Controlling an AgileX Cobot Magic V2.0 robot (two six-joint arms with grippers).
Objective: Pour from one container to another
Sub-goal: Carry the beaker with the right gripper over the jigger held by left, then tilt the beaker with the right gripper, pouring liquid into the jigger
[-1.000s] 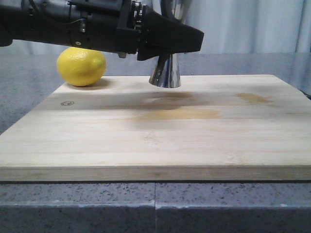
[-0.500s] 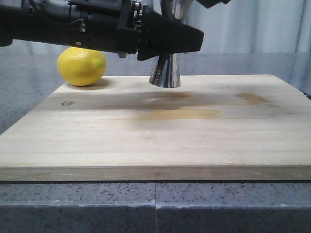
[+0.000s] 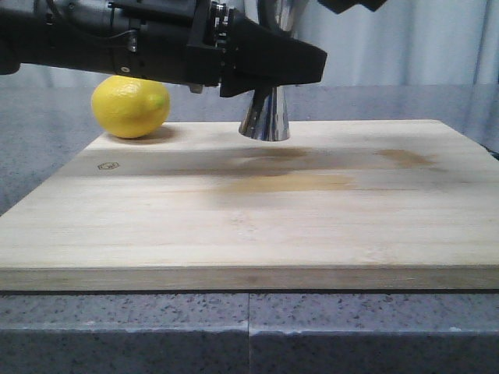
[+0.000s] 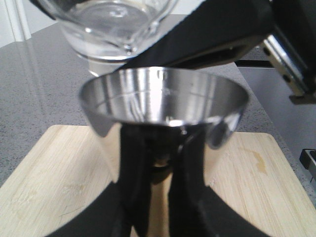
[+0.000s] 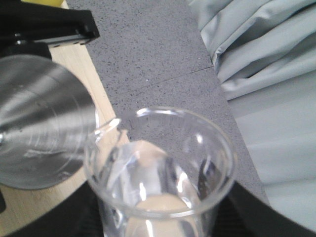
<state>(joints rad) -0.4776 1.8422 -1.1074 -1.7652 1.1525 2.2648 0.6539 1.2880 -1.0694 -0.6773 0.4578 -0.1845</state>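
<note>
The steel jigger (image 3: 265,117) is held upright above the back of the wooden cutting board (image 3: 257,226). My left gripper (image 3: 273,70) is shut on its narrow waist, and both fingers (image 4: 136,168) clamp under its wide upper cup (image 4: 163,98). The clear glass beaker (image 5: 158,168) is held in my right gripper (image 5: 163,219), which is shut on it. The beaker (image 4: 108,24) hangs just above and behind the jigger's rim, its pouring lip toward the jigger (image 5: 39,128). It holds some clear liquid. No stream shows. In the front view only the right gripper's tip (image 3: 351,4) shows, at the top edge.
A yellow lemon (image 3: 130,105) lies at the board's back left corner, under my left arm. The board has darker stained patches (image 3: 288,181) near its middle. Grey speckled counter (image 3: 249,335) surrounds it, and a pale curtain (image 5: 266,74) hangs behind.
My right gripper has come into the top edge of the front view, to the right of the jigger. The left gripper, the jigger and the lemon have not moved.
</note>
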